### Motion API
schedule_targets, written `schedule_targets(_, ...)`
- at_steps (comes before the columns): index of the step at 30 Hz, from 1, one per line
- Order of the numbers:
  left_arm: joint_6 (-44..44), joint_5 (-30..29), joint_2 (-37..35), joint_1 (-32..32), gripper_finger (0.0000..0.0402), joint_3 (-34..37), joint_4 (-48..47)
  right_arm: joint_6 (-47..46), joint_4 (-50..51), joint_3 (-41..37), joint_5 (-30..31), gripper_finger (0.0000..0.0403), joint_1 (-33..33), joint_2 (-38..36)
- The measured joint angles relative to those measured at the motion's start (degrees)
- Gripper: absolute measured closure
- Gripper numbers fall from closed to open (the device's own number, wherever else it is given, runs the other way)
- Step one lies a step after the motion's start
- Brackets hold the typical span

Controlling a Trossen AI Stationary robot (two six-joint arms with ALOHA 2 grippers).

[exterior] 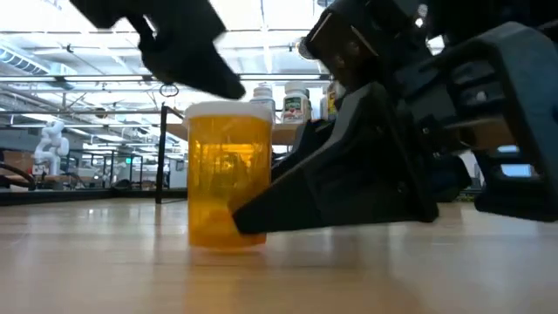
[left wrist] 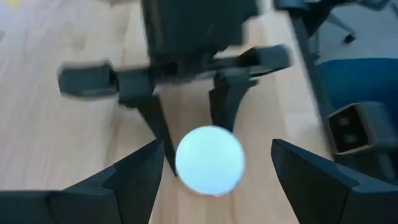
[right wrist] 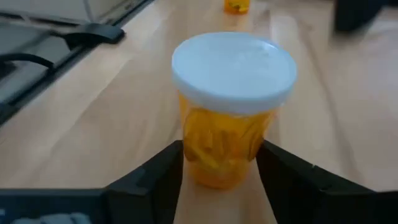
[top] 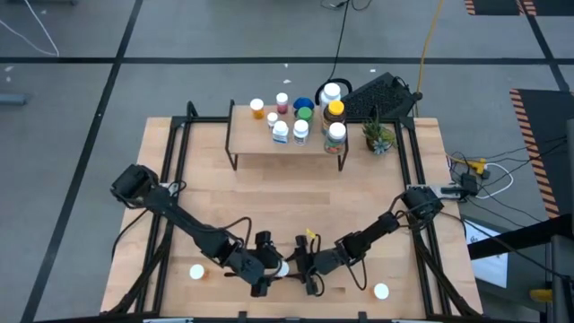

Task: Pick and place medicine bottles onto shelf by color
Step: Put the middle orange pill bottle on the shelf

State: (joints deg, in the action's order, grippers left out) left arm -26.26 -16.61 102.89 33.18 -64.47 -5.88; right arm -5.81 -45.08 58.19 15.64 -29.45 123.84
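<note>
An orange medicine bottle with a white cap stands upright on the table near its front edge. My right gripper reaches it from the right, shut on its lower body. My left gripper hovers over it from the left, open. Its fingers stand wide on either side of the cap and clear of it. The shelf at the far side carries several bottles. My right gripper pinches the lower body of the orange bottle between its two fingers, well below the cap. The fingers slant down from the table's right, one on the bottle's near side and one on its far side. The bottle stands upright with its base on the table.
Two more bottles stand on the table, one near the front left and one near the front right. A small potted plant stands right of the shelf. Bare wood lies between the grippers and the shelf.
</note>
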Motion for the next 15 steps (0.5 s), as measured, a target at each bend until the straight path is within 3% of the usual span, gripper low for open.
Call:
schedule_targets(8, 0.41, -0.04, 2.94, 0.05, 0.0105, 0.00, 0.40, 3.58, 1.22, -0.04, 2.58, 0.0227, -1.62, -3.05)
schedule_targets(15, 3.81, -1.63, 2.91, 0.11, 0.0105, 0.00, 7.24, 3.57, 2.10, -0.07, 2.49, 0.0228, -1.69, -3.16)
